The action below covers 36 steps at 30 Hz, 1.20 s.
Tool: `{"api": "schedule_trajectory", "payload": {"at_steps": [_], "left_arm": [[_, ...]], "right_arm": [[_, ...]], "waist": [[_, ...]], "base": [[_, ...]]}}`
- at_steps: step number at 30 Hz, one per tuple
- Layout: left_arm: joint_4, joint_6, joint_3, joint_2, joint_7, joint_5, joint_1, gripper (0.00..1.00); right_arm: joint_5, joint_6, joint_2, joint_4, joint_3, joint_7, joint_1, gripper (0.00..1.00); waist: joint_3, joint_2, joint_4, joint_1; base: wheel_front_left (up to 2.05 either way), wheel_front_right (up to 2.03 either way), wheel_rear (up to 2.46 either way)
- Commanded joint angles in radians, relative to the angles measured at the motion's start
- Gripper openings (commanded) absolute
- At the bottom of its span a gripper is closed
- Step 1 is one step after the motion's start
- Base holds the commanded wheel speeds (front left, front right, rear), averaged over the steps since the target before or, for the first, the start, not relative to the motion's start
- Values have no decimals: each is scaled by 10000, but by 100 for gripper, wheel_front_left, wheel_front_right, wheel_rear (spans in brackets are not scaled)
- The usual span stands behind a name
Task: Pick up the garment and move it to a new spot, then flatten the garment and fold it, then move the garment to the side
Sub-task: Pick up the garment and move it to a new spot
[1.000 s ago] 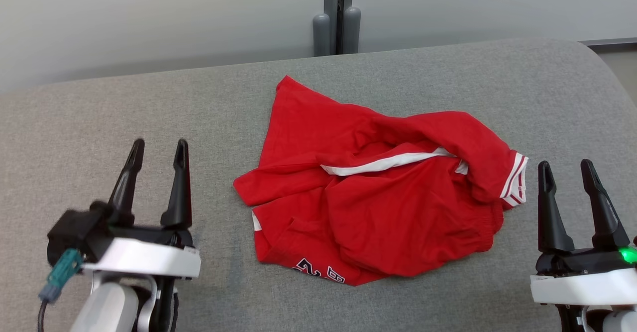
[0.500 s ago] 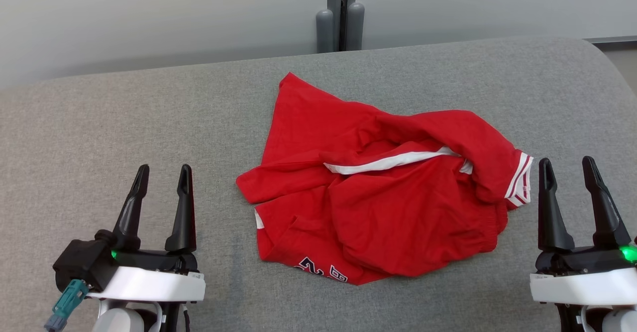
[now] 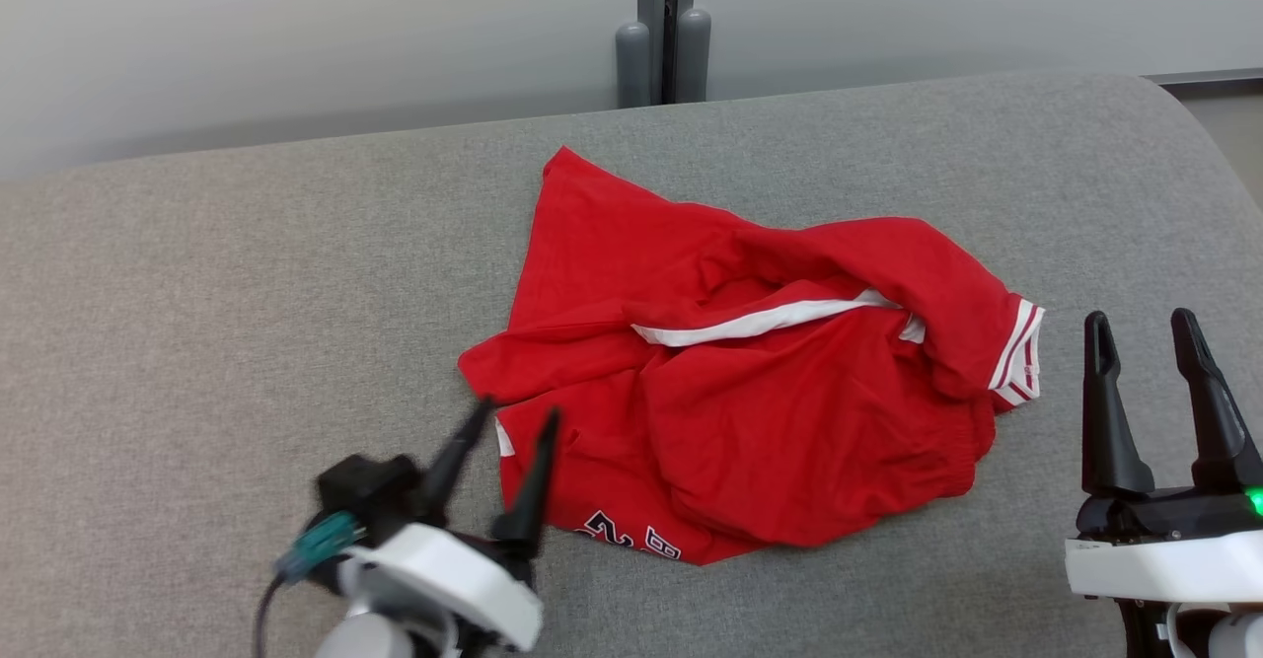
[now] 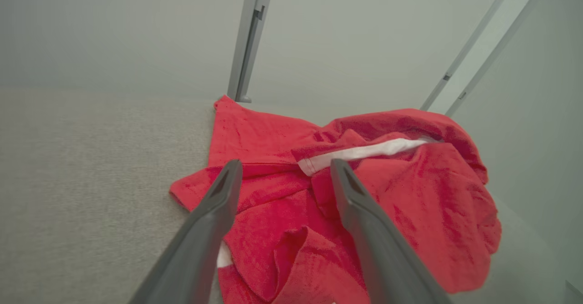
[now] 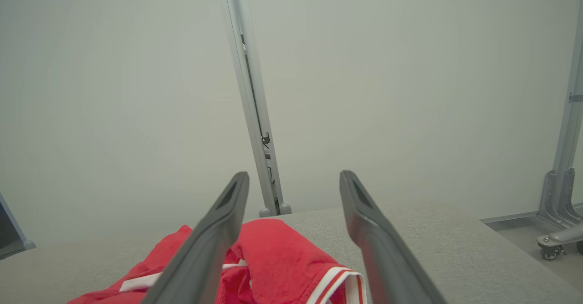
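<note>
Left pincer (image 3: 518, 409): spread, has swung in to the near-left edge of the red garment (image 3: 770, 392).
Right pincer (image 3: 1139, 317): spread, unmoved.
Meaning: pickup likely imminent; nothing gripped.

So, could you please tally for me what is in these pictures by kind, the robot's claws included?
red garment: 1
claws: 2 (left claw at the garment's near corner, right claw beside its striped cuff, both open)
grey padded surface: 1
Total: 4
</note>
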<state>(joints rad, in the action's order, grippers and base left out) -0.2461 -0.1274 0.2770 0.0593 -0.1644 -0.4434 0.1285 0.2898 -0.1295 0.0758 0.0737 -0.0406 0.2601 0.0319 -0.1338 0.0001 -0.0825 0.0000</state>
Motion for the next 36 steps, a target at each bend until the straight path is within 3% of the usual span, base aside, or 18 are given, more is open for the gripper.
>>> {"api": "schedule_trajectory", "payload": {"at_steps": [1, 7, 19, 23, 27, 28, 29, 30, 31, 36], "left_arm": [[-78, -36, 513, 103, 381, -336, 403, 100], [-753, -32, 1761, 145, 2273, -1872, 1232, 100], [-2204, -35, 2030, 58, 5786, -4825, 2610, 100], [-2890, 29, 2083, -18, 6350, -5390, 3078, 100], [-3303, 7, 2607, -56, 6267, -5663, 3581, 100], [-3338, 1, 2804, -65, 6233, -5829, 3673, 74], [-3362, -3, 2983, -71, 6150, -5944, 3781, 36], [-3362, -3, 2983, -71, 6150, -5944, 3781, 36], [-3417, -4, 3143, -61, 6054, -6045, 3884, 0], [-3654, -23, 3699, -65, 5573, -6358, 4253, 0]], "right_arm": [[-5, -23, 99, -12, -49, 55, 29, 100], [-32, -23, 105, -53, -68, 55, 161, 100], [-364, -23, 145, -133, -13, 55, 365, 100], [-373, -23, 128, -126, -38, 55, 398, 100], [-401, -23, 84, -211, 31, 55, 445, 100], [-405, -23, 70, -235, 45, 55, 458, 100], [-401, -23, 63, -263, 72, 55, 472, 100], [-401, -23, 63, -263, 72, 55, 472, 100], [-396, -23, 62, -280, 82, 55, 500, 100], [-371, -23, 40, -334, 21, 55, 493, 100]], "waist": [[-21, -1, -29, 0], [-71, -1, -271, 0], [-264, -1, -1073, 0], [-340, -1, -1200, 0], [-403, -1, -1261, 0], [-404, -1, -1279, 0], [-404, -1, -1293, 0], [-404, -1, -1293, 0], [-411, -1, -1303, 0], [-364, -1, -1238, 0]], "base": [[0, 0, 0], [0, 0, 0], [0, 0, 0], [0, 0, 0], [0, 0, 0], [0, 0, 0], [0, 0, 0], [0, 0, 0], [0, 0, 0], [0, 0, 0]]}}
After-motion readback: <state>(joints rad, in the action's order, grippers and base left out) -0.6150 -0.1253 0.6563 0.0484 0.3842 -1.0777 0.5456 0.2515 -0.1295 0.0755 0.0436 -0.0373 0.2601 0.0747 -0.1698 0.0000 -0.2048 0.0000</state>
